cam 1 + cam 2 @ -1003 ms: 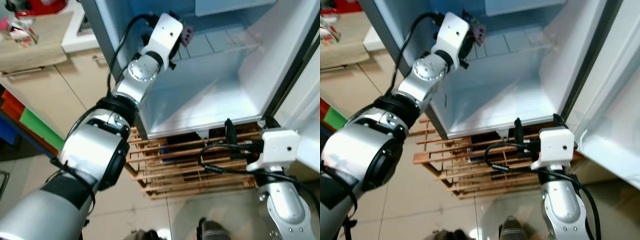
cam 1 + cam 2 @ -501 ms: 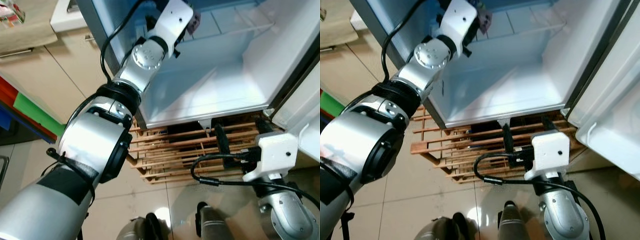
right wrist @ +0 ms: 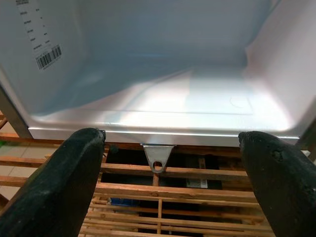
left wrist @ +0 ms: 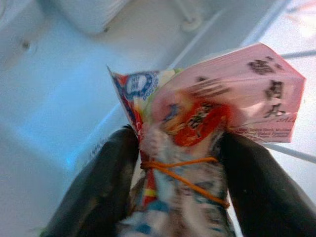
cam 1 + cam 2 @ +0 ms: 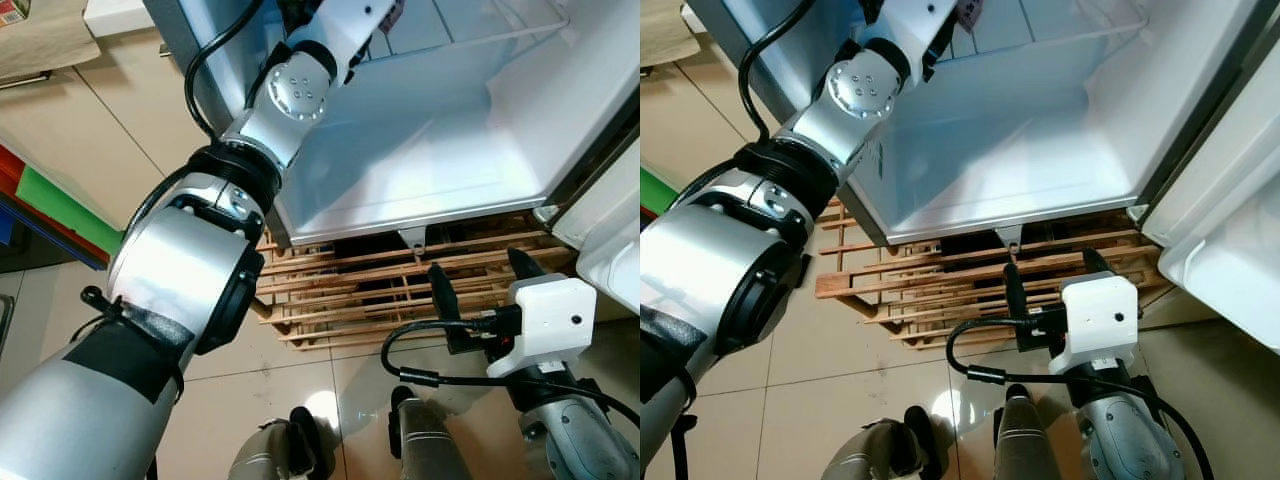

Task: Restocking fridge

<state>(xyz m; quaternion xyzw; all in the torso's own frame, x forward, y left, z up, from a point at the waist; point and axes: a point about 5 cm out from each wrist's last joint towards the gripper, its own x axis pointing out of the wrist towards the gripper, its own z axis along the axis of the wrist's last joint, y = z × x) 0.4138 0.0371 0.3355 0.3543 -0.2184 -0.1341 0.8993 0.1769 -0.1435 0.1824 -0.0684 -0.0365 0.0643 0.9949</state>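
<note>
The fridge point(image 5: 440, 170) stands open, its white lower compartment bare, with a shelf point(image 5: 480, 30) across it higher up. My left arm reaches up into the fridge by that shelf. Its gripper point(image 4: 182, 143) is shut on a pink and red snack packet point(image 4: 222, 94) tied with an orange rubber band; a corner of the packet point(image 5: 968, 8) shows past the wrist. My right gripper point(image 5: 480, 280) is open and holds nothing, low in front of the fridge's bottom edge point(image 3: 163, 133).
A wooden slatted pallet point(image 5: 340, 300) carries the fridge. The open fridge door point(image 5: 610, 230) stands at the right. Beige cabinets point(image 5: 60, 130) and a green and red box point(image 5: 50, 200) are on the left. My feet point(image 5: 420, 450) stand on the tiled floor.
The camera has tipped down, so the fridge sits higher in the picture. My left gripper has stayed by the shelf with the packet. The right gripper has sunk lower, still open.
</note>
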